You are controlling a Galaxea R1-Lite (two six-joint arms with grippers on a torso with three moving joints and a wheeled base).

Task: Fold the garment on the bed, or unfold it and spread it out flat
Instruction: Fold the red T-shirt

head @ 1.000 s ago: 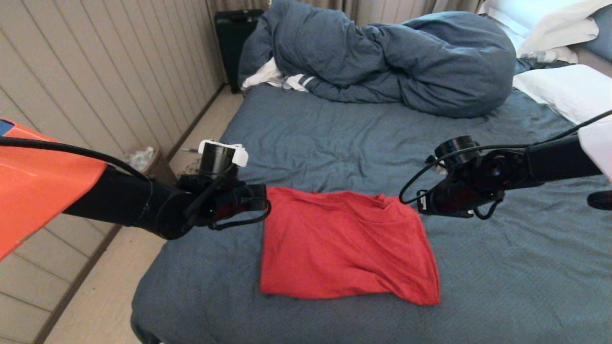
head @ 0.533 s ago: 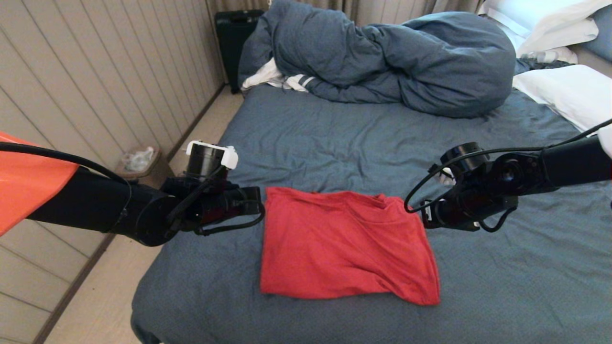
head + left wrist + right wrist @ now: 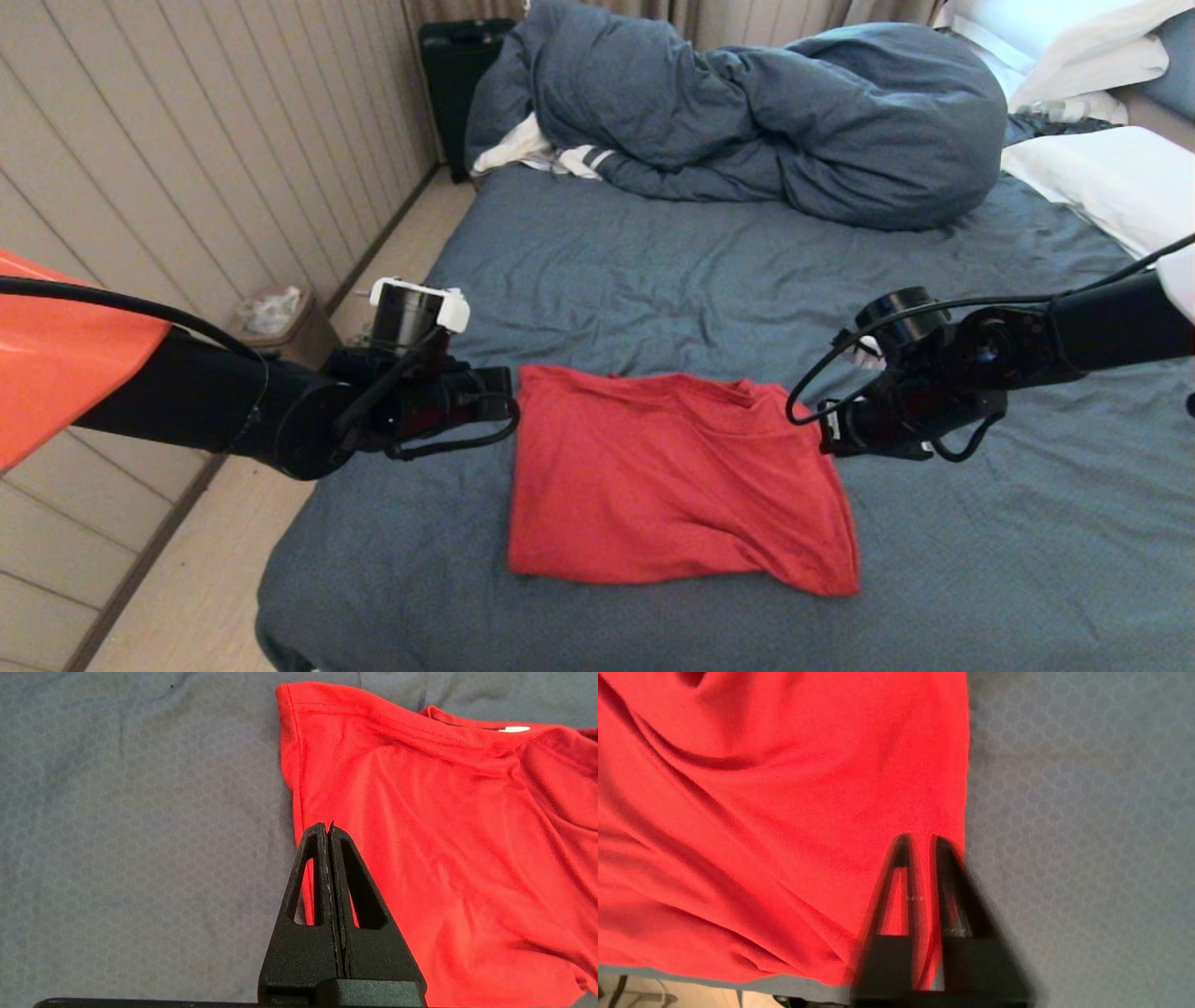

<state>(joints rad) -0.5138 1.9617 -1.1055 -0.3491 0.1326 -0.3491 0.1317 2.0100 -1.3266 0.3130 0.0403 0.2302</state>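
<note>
- The red short-sleeved cotton T-shirt (image 3: 677, 481) lies folded on the wrinkled blue-grey bed (image 3: 980, 541).
- Left tool (image 3: 330, 828) stays clenched, empty, at its edge.
- Right tool (image 3: 919, 841) has just parted slightly; it looks like a regrasp.

Behind my work area: bunched dark blue-grey duvet (image 3: 747, 121), white striped cloth (image 3: 560, 154) tucked under its left end. White pillows (image 3: 1102, 173) far right. Black case (image 3: 457, 84) against the panelled wall (image 3: 187, 159); small bin (image 3: 280, 322) on the floor beside it.
</note>
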